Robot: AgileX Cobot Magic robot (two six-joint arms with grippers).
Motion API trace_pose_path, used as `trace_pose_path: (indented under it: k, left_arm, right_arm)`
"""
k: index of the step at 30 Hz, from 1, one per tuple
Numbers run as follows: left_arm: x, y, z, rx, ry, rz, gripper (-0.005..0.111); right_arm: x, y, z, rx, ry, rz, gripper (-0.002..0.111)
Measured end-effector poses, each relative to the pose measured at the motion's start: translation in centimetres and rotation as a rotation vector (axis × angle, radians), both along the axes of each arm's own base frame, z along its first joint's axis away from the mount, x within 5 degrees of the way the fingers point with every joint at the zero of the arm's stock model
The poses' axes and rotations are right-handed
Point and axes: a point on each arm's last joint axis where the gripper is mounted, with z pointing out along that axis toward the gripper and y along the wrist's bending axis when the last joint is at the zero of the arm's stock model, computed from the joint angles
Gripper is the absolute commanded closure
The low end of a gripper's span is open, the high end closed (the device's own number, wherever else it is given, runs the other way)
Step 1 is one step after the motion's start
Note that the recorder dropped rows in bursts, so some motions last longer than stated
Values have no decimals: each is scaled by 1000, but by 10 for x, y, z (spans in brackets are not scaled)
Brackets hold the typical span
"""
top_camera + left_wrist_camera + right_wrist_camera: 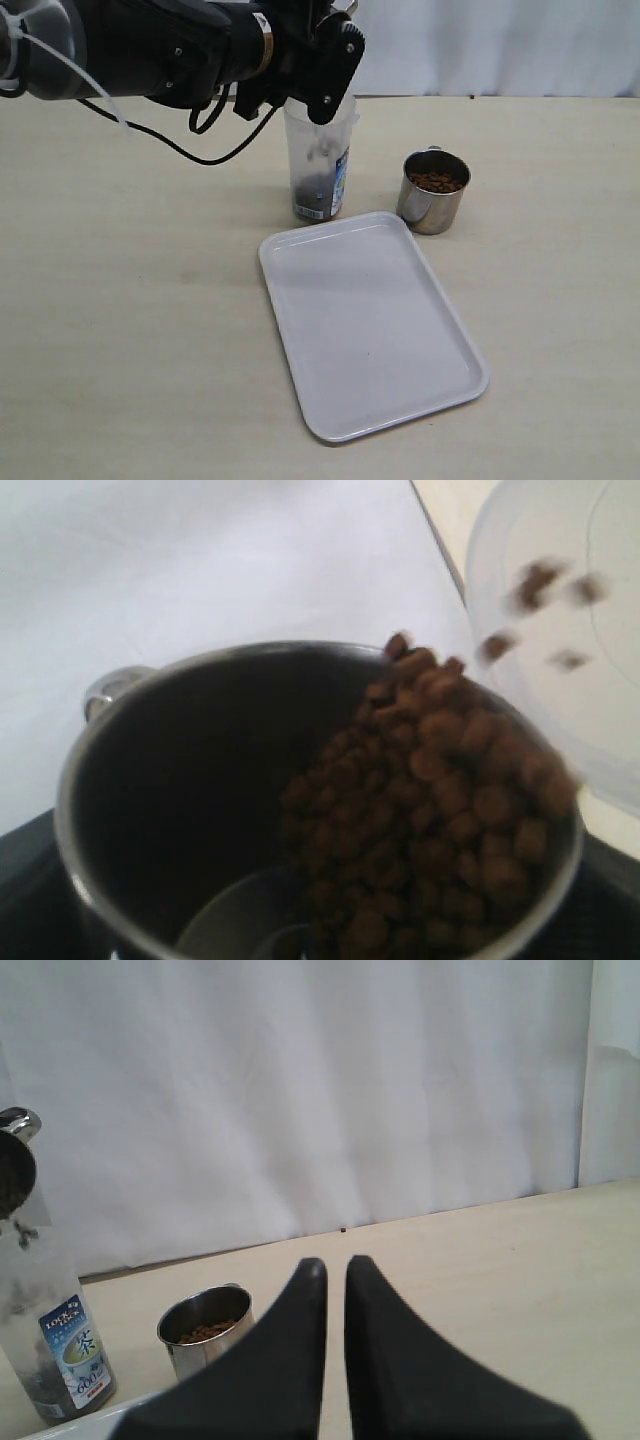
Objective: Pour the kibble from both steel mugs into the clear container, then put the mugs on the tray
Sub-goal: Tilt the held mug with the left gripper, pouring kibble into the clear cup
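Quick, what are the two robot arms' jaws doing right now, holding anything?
Left gripper: jaws closed on a steel mug, tipping kibble into the clear container.
Right gripper: jaws closed, holding nothing.

I read this as a lab test bench rather than a home. A bare pale wooden tabletop (120, 330) fills my exterior view. A plain white cloth backdrop (500, 45) closes off the top of the frame. A black robot arm (150, 50) trailing a loose cable (200, 158) enters at upper left.
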Motion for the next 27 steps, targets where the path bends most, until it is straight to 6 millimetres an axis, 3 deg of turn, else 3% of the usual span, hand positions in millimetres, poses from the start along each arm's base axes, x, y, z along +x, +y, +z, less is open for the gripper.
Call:
trace_pose_path:
  k: [27]
  left_arm:
    - [0, 0, 0, 71, -29, -32, 107]
  right_arm:
    - [0, 0, 0, 0, 0, 0, 103]
